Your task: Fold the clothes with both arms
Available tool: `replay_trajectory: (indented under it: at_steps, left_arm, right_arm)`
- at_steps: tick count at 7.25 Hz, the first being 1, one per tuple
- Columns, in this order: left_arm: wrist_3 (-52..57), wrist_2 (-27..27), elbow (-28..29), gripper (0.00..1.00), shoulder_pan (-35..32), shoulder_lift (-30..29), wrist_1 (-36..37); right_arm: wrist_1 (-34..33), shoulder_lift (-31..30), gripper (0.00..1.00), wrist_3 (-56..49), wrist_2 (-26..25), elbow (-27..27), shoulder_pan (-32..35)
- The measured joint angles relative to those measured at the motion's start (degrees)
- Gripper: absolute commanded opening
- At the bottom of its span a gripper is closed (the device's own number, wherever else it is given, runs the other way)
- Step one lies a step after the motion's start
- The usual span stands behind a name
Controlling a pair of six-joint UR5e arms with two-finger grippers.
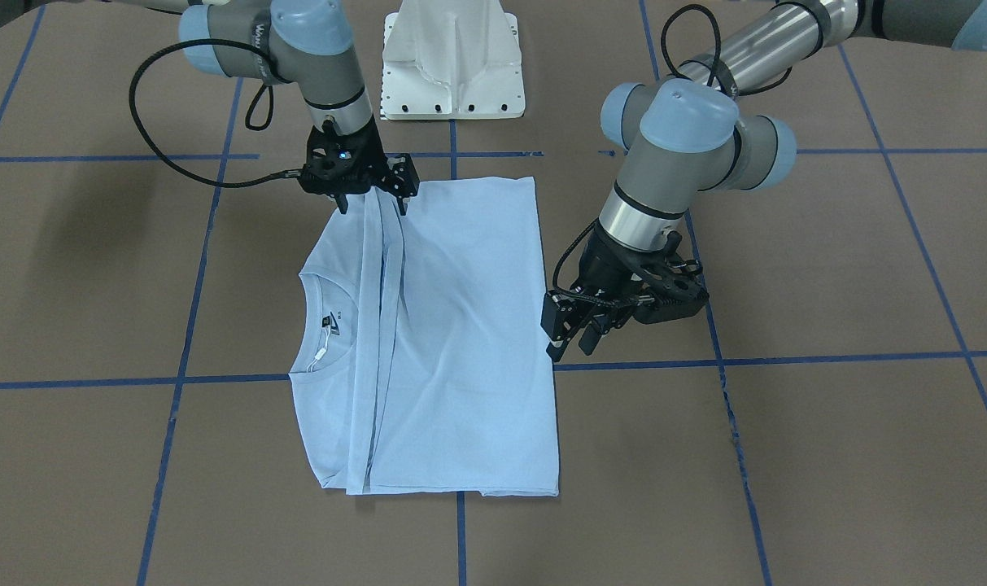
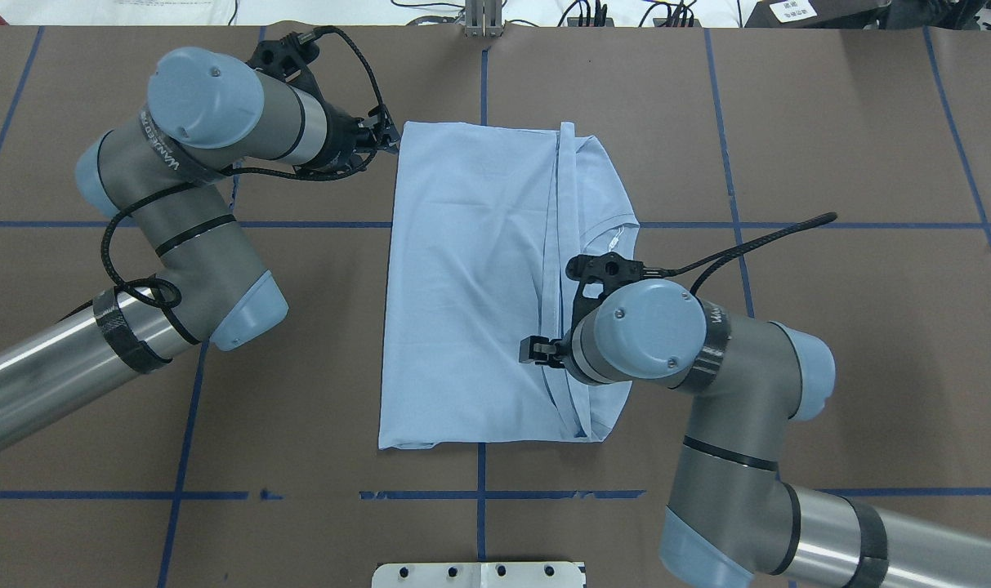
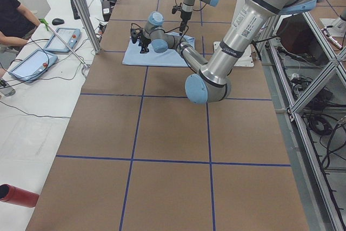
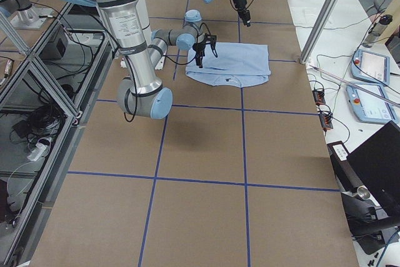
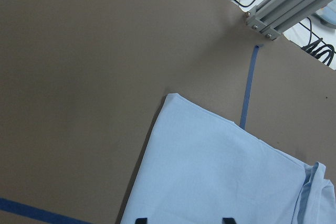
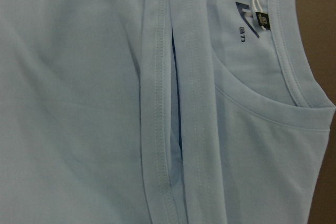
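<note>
Right wrist-mounted | T-shirt (image 6: pixel 79 103) neck label (image 6: pixel 248 17): dark logo, print unreadable | left pincer (image 1: pixel 572 344) part open | right pincer (image 1: pixel 371 202) wide

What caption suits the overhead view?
Partly folded pale blue T-shirt, part-open left gripper by its far corner, right gripper above its near half.

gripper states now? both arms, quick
Left gripper: part open, jaws empty, by a corner of the shirt.
Right gripper: open, holding nothing, over the shirt's folded strip.
</note>
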Motion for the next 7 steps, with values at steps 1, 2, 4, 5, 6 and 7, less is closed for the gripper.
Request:
replay_trajectory:
  at_steps: [1,2,4,5,6,7]
  left_arm:
    - [0.0,0.0,-0.2,0.57,0.0,0.0,0.0]
    - [0.0,0.0,-0.4,0.57,0.0,0.0,0.0]
    - [-0.1,0.0,-1.0,0.57,0.1,0.1,0.1]
    - [-0.1,0.0,-1.0,0.57,0.1,0.1,0.1]
    - [-0.1,0.0,-1.1,0.57,0.2,0.0,0.1]
    - [-0.1,0.0,-1.1,0.57,0.2,0.0,0.1]
  right_arm:
    - [-1.3,1.1,1.0,-5.4,0.1,-1.8,-0.4]
    - [-2.5,1.4,1.0,-9.4,0.1,-2.5,-1.0]
    - [-4.4,1.4,1.0,-13.8,0.2,-2.9,-2.2]
    - [-4.8,1.2,1.0,-15.1,0.1,-3.1,-2.5]
    - [-5.3,1.1,1.0,-16.1,0.0,-3.3,-2.6]
    - [-5.6,0.8,1.0,-16.9,-0.1,-3.4,-2.7]
